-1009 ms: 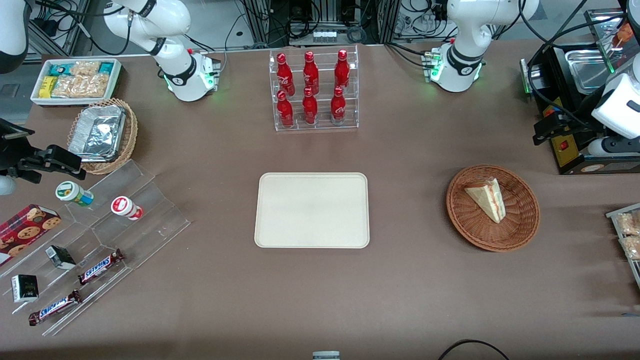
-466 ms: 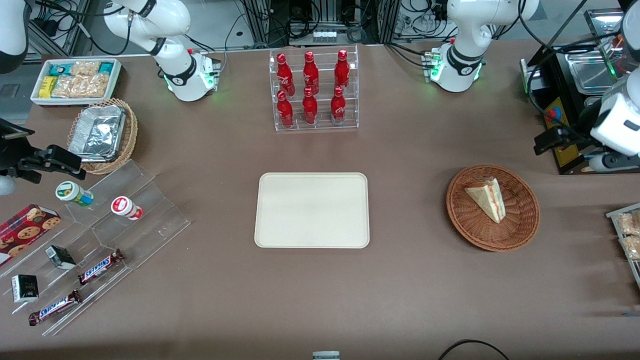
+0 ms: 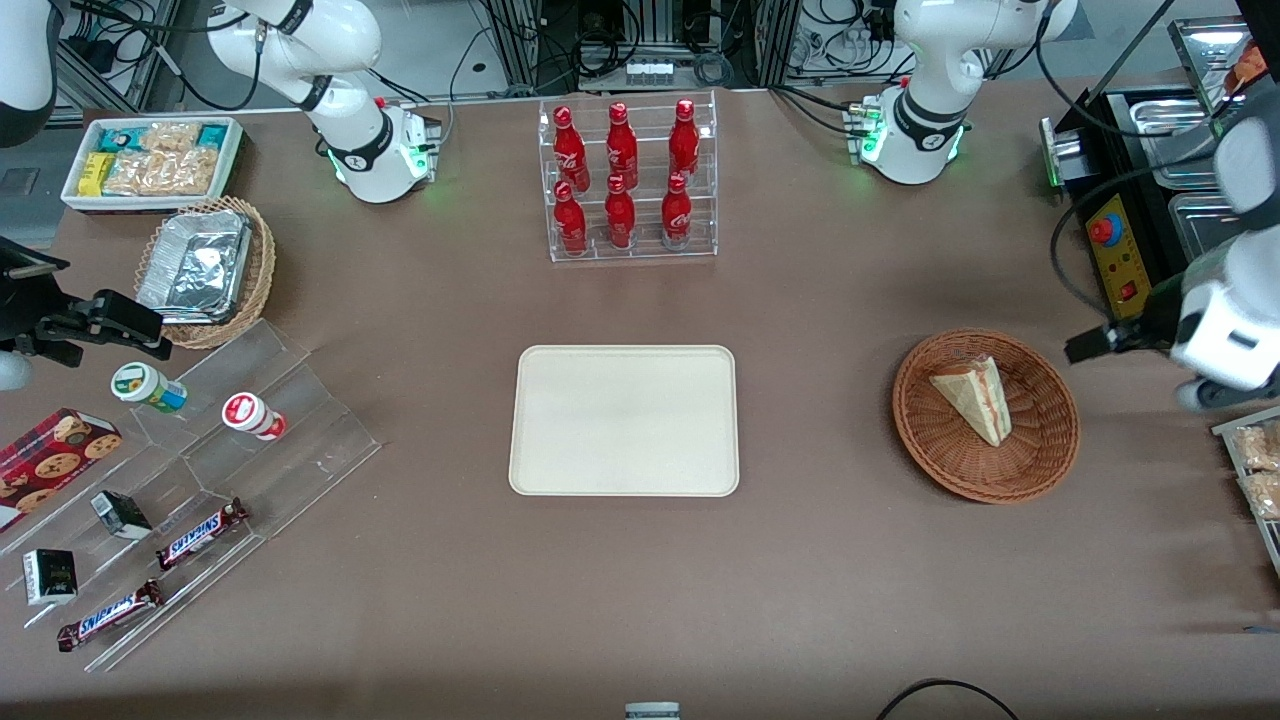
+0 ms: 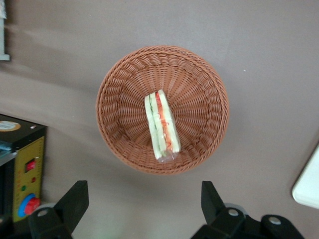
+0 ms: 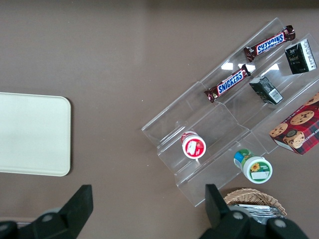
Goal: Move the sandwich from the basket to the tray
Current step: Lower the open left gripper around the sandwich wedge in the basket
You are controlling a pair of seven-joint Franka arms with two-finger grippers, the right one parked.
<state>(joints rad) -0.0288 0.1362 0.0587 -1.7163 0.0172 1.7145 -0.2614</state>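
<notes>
The sandwich (image 3: 972,398) lies in the round reddish-brown wicker basket (image 3: 1040,440), its red and green filling edge showing. In the left wrist view the sandwich (image 4: 161,124) sits in the middle of the basket (image 4: 199,84). My left gripper (image 3: 1085,347) hangs above the table beside the basket's rim, toward the working arm's end. It is open and empty, and its gap (image 4: 143,204) is over bare table just off the rim. The cream tray (image 3: 624,420) lies empty mid-table; a corner of it shows in the left wrist view (image 4: 308,184).
A black control box with a red button (image 3: 1115,255) stands close to the gripper and shows in the left wrist view (image 4: 22,184). Snack packets (image 3: 1255,470) lie nearer the camera. A rack of red bottles (image 3: 628,180) stands farther from the camera than the tray.
My left arm has come away from above the black box, moving nearer the camera and down to the basket's side. Sandwich, basket and tray have not moved.
</notes>
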